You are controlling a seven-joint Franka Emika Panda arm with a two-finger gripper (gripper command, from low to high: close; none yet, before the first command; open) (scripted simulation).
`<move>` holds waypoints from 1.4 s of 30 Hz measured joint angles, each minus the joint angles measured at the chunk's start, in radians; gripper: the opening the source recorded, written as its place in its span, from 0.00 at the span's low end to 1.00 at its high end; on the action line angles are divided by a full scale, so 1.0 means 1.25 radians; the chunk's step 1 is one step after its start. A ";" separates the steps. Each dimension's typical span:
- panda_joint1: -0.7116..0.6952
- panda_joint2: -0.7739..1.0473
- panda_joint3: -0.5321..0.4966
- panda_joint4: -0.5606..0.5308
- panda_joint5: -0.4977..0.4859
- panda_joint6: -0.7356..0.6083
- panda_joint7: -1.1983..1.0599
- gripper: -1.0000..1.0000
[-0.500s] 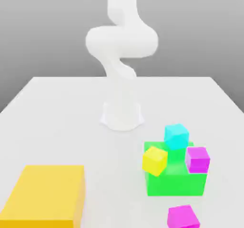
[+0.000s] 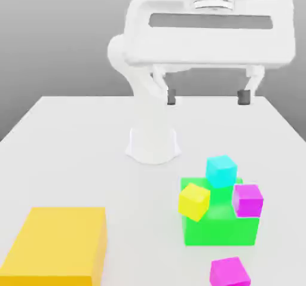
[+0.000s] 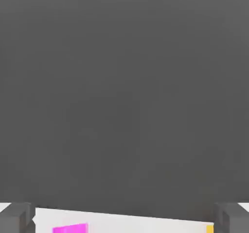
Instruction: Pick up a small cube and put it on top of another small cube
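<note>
High above the desk (image 2: pixel 143 219), the gripper (image 2: pixel 208 97) waits wide open, empty; next, descend onto a magenta cube (image 2: pixel 229 273).

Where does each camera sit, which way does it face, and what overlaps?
Exterior: off the arm, facing the white robot base across the pale table; arm and open tool show.
Hand: on the hand, looking out past two dark fingertips.
Shared: tool, pale table, something magenta, something yellow-orange.
</note>
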 joint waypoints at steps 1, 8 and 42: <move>0.003 0.029 0.004 -0.001 -0.004 0.009 0.004 0.50; 0.038 0.233 0.020 -0.006 -0.029 0.072 0.033 0.50; 0.048 0.039 0.026 -0.217 0.001 -0.017 -0.362 0.00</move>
